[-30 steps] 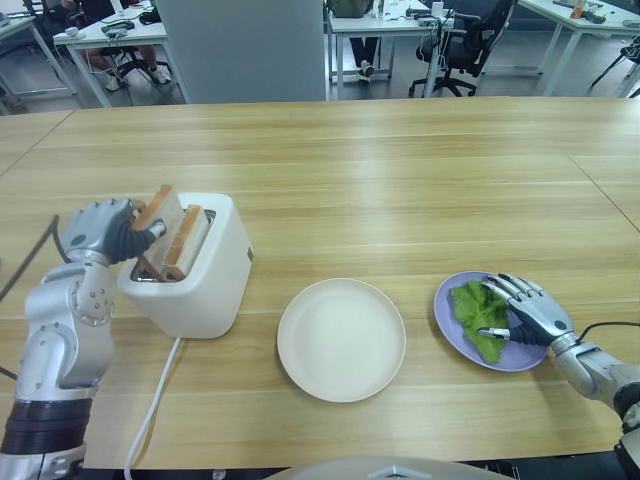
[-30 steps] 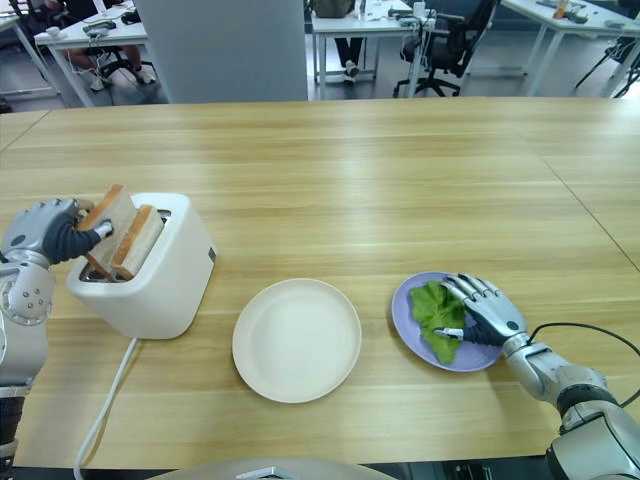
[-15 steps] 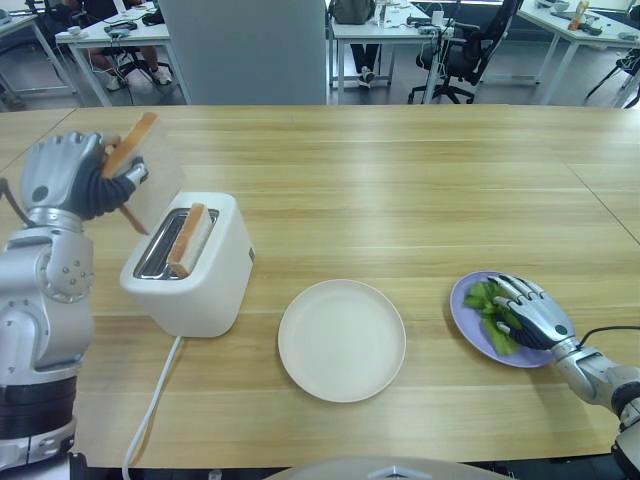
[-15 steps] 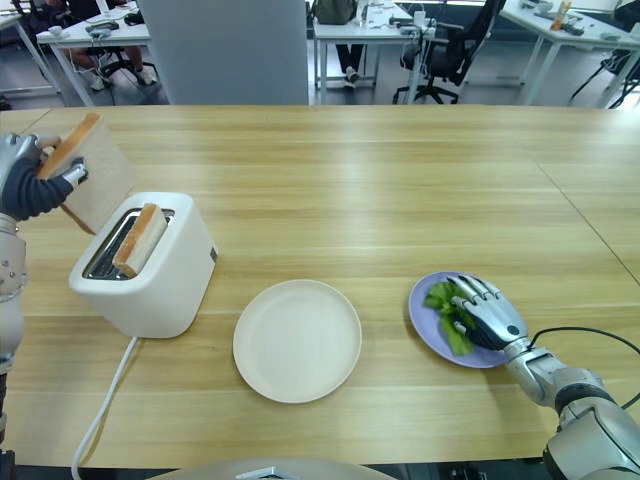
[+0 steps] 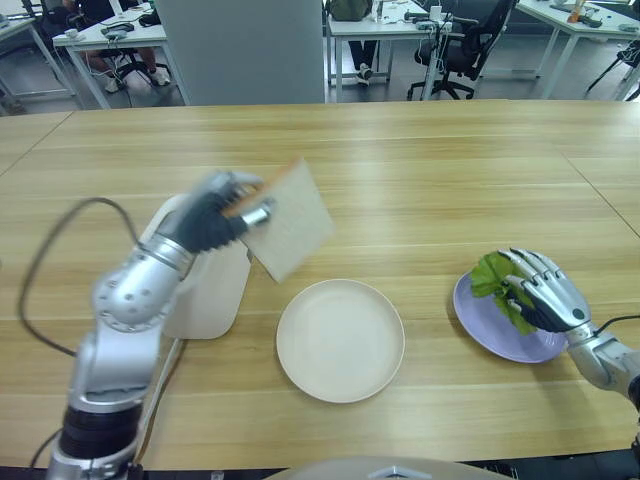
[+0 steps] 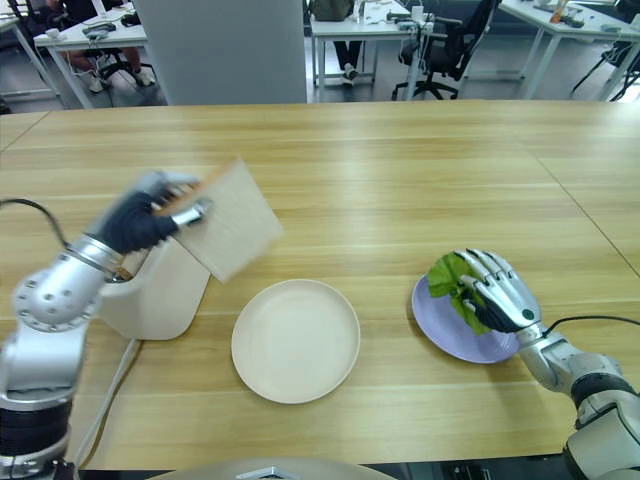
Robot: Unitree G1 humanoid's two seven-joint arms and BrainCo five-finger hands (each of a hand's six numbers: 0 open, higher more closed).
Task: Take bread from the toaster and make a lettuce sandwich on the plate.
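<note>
Wooden table [image 5: 420, 170], pale grain, with the task things set along its near side. White toaster [image 5: 212, 300] at the left, mostly hidden behind the left arm [image 5: 125, 300]; whether a second slice sits in it cannot be told from here. Cream plate [image 5: 340, 340] in the middle, bare, nothing laid on it yet. Purple plate [image 5: 500, 335] at the right, smaller.

Bread slice [image 5: 290, 225]: gripped by one edge in the left hand [image 5: 215, 210], fingers clenched on it, slice tilted and hanging in the air over the toaster's right side. Half a second ago it was held high, up and left of the toaster; it has since swung across towards the cream plate but is not over it yet.

Lettuce [image 5: 492, 275]: bunched in the closed fingers of the right hand [image 5: 545, 290], lifted off the purple plate and held above its left rim. A moment before it lay flat on that plate under the hand.

Reading: both ingredients are airborne at once. Pulling the first slice is done; the bread likely needs to land first, the leaf after.
</note>
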